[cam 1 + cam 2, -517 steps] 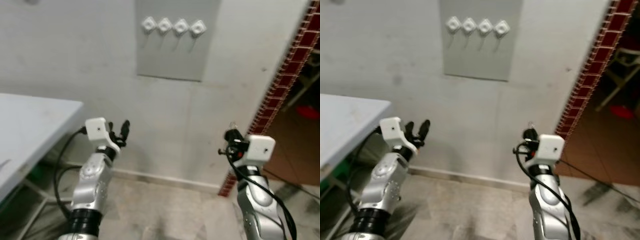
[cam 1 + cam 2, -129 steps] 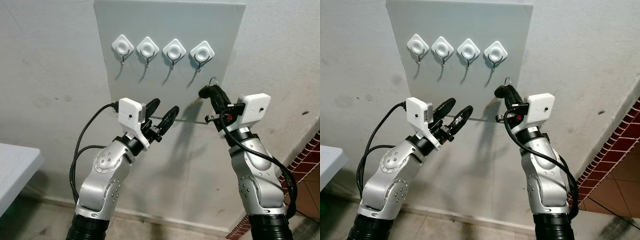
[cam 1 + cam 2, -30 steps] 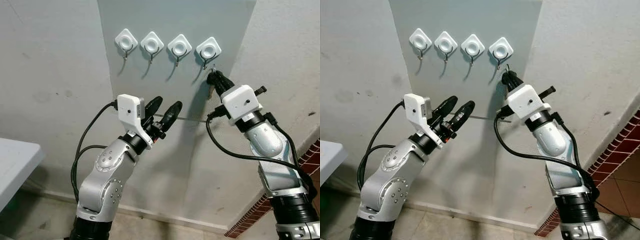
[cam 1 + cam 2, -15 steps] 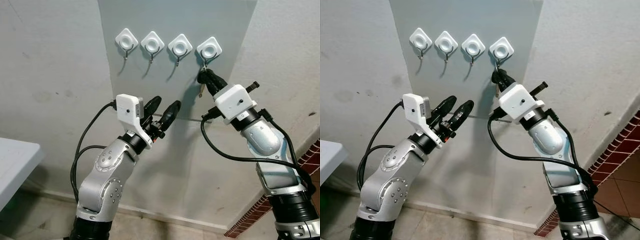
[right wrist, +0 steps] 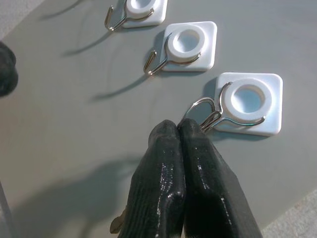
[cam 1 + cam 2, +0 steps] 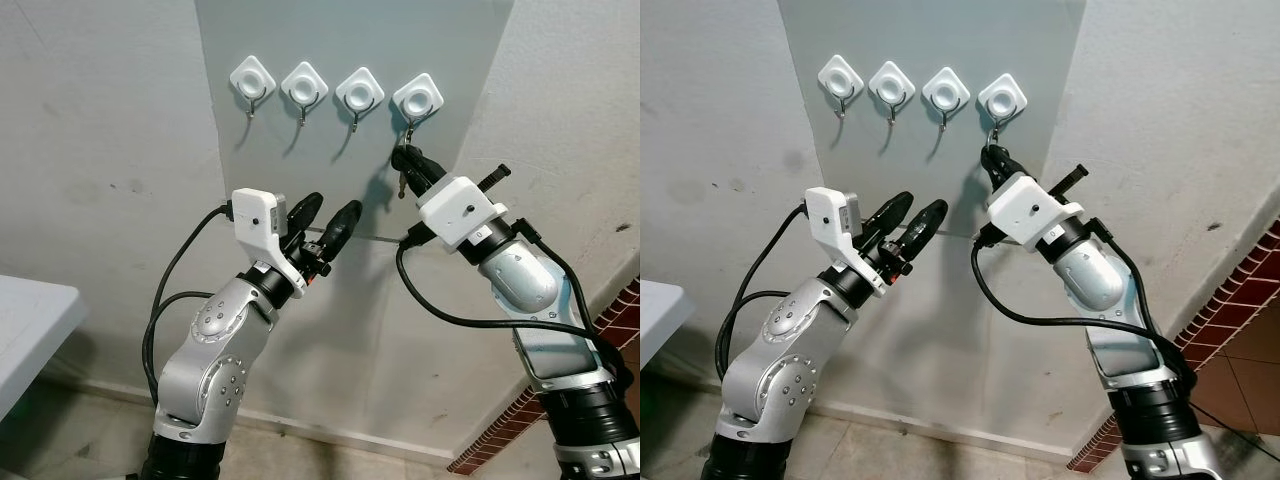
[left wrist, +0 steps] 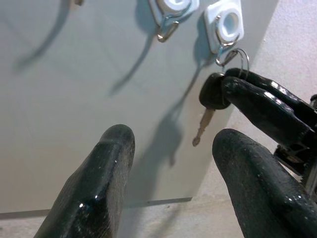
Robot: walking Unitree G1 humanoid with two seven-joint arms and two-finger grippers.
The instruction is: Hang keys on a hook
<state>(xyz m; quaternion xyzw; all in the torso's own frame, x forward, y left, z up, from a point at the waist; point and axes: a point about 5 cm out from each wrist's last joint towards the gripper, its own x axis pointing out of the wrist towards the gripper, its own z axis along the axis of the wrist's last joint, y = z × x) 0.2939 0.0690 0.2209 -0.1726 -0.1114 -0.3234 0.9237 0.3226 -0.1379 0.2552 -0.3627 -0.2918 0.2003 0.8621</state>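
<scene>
Since a sec ago my right gripper edged left under the rightmost hook, fingers pinched on the key. Key ring looks caught on the hook wire, prob. Left gripper hovers spread, lower left.

key: black round head, brass-coloured blade pointing down; pinched between the right gripper's closed fingers, just below the rightmost hook
ring: thin silver loop at the key's head, touching the hook's wire; whether it is threaded over the tip cannot be told
hook: white diamond pad with round centre and silver wire hook, rightmost of four in a row on the grey wall panel
</scene>
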